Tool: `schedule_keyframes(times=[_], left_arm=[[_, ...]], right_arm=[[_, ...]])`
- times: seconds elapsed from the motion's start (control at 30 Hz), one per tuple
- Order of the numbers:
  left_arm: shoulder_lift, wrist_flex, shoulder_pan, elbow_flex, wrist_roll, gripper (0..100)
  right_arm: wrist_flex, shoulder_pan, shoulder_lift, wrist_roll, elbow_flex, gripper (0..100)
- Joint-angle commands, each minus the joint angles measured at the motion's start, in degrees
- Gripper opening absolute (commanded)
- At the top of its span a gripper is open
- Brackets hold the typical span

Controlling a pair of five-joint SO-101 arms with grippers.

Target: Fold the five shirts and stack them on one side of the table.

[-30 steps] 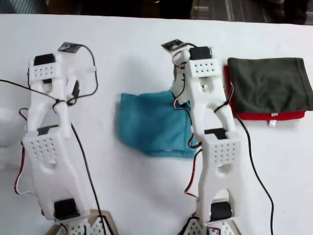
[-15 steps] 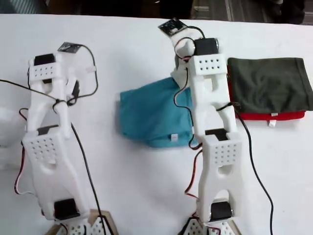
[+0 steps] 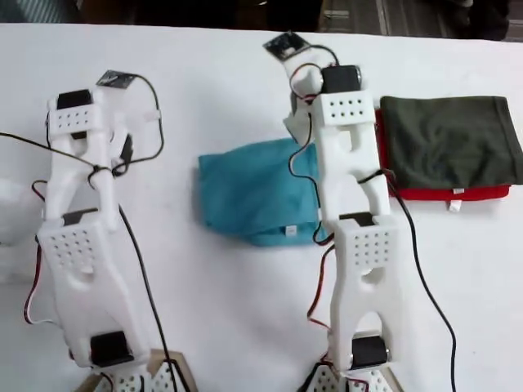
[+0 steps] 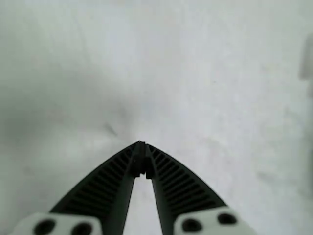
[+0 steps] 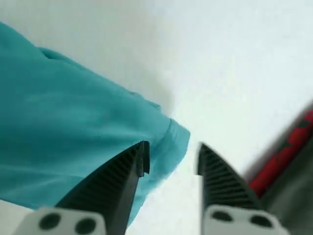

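A teal shirt (image 3: pixel 253 192), folded into a rough rectangle, lies mid-table beside the right arm (image 3: pixel 347 114). In the right wrist view my right gripper (image 5: pixel 171 156) stands open just above the teal shirt's (image 5: pixel 73 137) corner, one finger over the cloth and the other over bare table. At the far right a folded dark green shirt (image 3: pixel 449 139) rests on a folded red shirt (image 3: pixel 458 194). The left arm (image 3: pixel 78 122) stands over the table's left part. Its gripper (image 4: pixel 142 147) is shut on nothing above the white surface.
The white table (image 3: pixel 221 82) is bare behind and in front of the teal shirt. Black and red cables (image 3: pixel 155 302) run along both arms. A white bundle (image 3: pixel 12 212) sits at the left edge.
The right arm swung toward the table's far side. The teal shirt's right side rose and settled, and its label now shows at the front edge. The left arm kept still.
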Motion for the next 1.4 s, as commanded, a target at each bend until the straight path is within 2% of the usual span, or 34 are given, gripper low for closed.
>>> schedule_keyframes(times=[0.0, 0.13, 0.33, 0.6, 0.7, 0.83, 1.0, 1.23, 1.37], left_arm=[[-0.62, 0.70, 1.41, -2.24, 0.18, 3], [-1.23, 2.29, 4.75, -2.42, 0.35, 3], [-1.32, 2.37, 12.57, -3.12, 7.21, 3], [-0.70, 10.64, 22.51, -16.48, 12.66, 3], [-0.44, 11.78, 24.79, -19.47, 15.56, 3], [2.11, 10.11, 26.99, -19.38, 21.45, 3], [7.82, 8.97, 28.04, -19.82, 27.96, 3], [13.36, 3.87, 22.51, -19.91, 28.66, 3], [14.33, 4.22, 21.63, -19.91, 28.48, 3]], right_arm=[[1.89, 0.22, -6.29, -4.48, -3.08, 15.5], [1.80, -1.19, -13.49, -10.90, 7.03, 0.9], [-2.24, -3.82, -28.62, -13.98, 34.46, 2.4], [-36.18, -3.38, -52.62, -15.74, 90.02, 2.3], [-46.02, -2.86, -56.31, -17.41, 101.89, 2.3], [-52.35, -1.98, -56.13, -20.22, 105.58, 2.3], [-54.90, -1.71, -51.74, -20.13, 105.58, 2.3], [-51.82, 1.80, -48.66, -20.04, 105.58, 2.3], [-48.84, 3.74, -48.66, -20.04, 105.58, 2.3]])
